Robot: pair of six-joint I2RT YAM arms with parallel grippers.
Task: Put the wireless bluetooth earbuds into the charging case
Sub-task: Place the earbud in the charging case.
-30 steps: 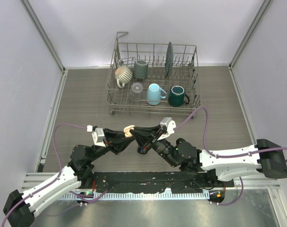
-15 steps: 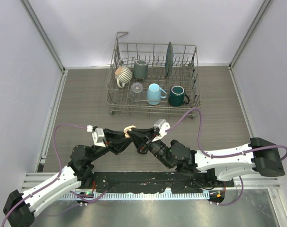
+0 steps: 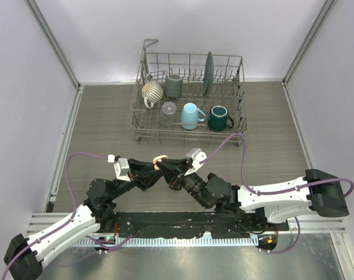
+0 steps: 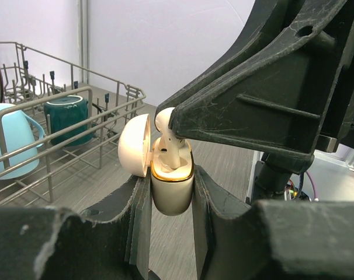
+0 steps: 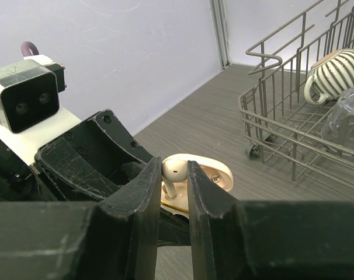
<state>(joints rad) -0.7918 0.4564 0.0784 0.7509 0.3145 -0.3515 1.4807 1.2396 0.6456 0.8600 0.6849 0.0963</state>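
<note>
The left gripper point(image 4: 172, 178) is clamped narrow on the cream charging case point(image 4: 172, 195), held upright with its lid point(image 4: 134, 144) swung open; the right gripper point(image 5: 173, 175) pinches one pale cream earbud point(image 5: 172, 169), whose stem dips into the case's mouth while its head stands proud of the rim; this bud looks only partly seated, so a final push and release remain; whether another bud lies inside is hidden; no black earbuds show.
</note>
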